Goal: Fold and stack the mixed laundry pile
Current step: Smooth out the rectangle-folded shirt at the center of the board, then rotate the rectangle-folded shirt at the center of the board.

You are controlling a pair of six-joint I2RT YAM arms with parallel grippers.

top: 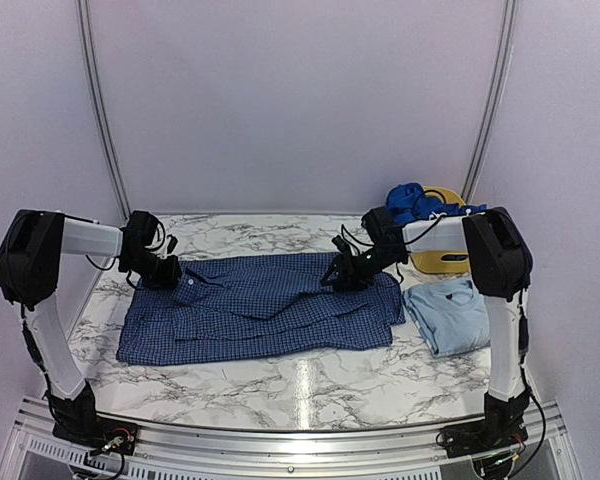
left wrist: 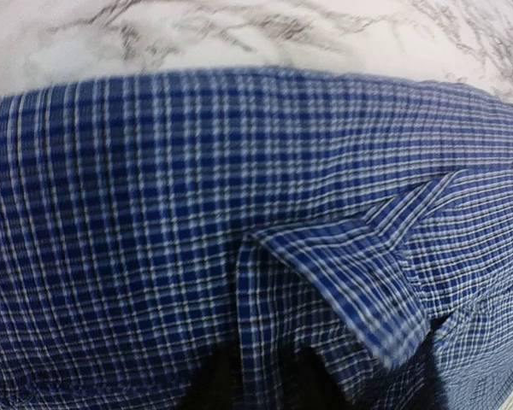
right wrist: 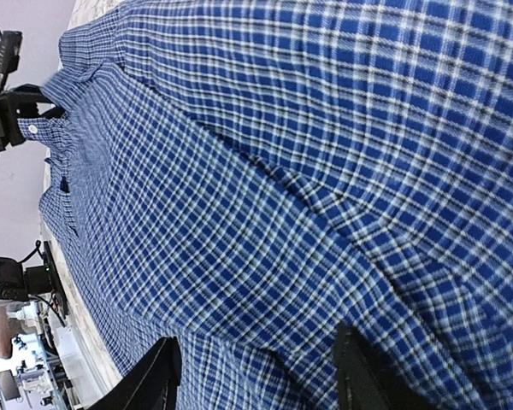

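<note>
- From the top camera I see the navy-and-white small-check shirt (top: 260,310) spread flat across the middle of the white marble-patterned bench (top: 280,385), with its hem end to the left.
- My left pincer (top: 167,273) sits at the shirt's far left corner, by the hem. My right pincer (top: 340,277) is down at the far right part of the same shirt.
- A folded pale sky-blue T-shirt (top: 448,315) lies just beside the shirt's right edge. Behind it stands a small yellow plastic basket (top: 442,258), with a bright royal-blue piece (top: 412,200) heaped at its far left rim.
- On the left wrist camera, check cloth fills nearly the whole picture, one flap is folded over, and bare bench shows along the top. Two dark fingers (left wrist: 209,389) show at the bottom edge, set close together, with a strip of cloth running down between them. I cannot tell whether they clamp it.
- On the right wrist camera, the fingers (right wrist: 158,376) stand well apart with nothing gripped. They are close to the shirt, but I cannot tell if they touch it. The cloth stretches away toward the left pincer at the hem end.
</note>
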